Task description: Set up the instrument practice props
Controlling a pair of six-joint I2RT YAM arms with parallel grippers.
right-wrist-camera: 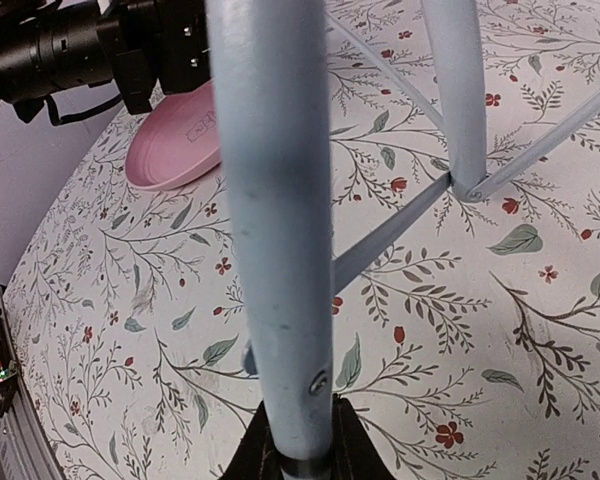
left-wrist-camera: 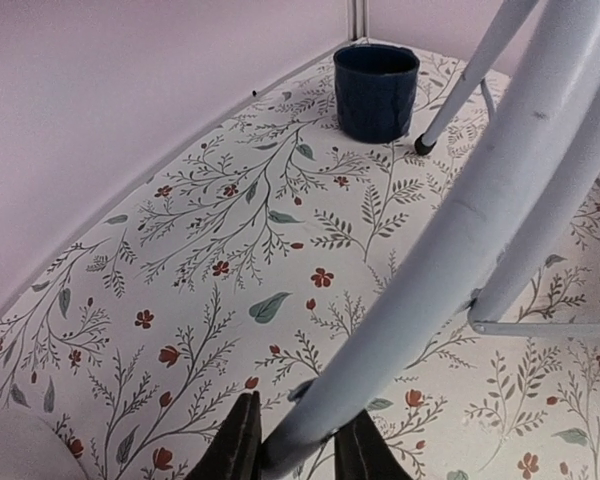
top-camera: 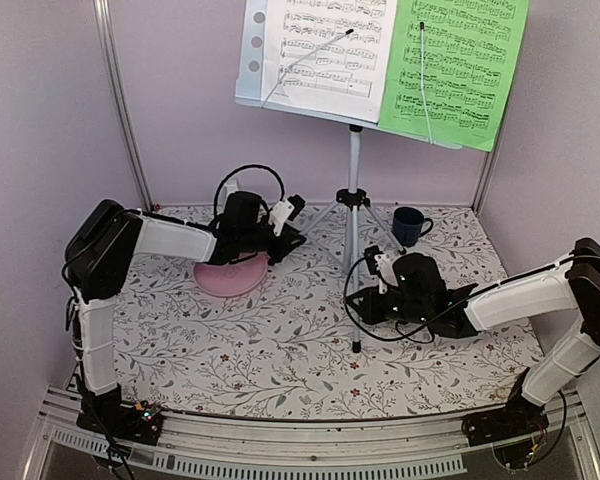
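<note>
Nearest, the right gripper (right-wrist-camera: 295,440) pinches the front leg (right-wrist-camera: 280,230) of a pale blue-grey perforated music stand (top-camera: 353,165) on a silver tripod, mid floral-cloth table (top-camera: 280,350). Beyond, the left gripper (left-wrist-camera: 295,445) clamps another leg (left-wrist-camera: 460,210). At the back, its desk holds a white music sheet (top-camera: 330,40) and a green music sheet (top-camera: 460,60).

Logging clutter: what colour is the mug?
The mug is dark blue, clearest in the left wrist view.
</note>
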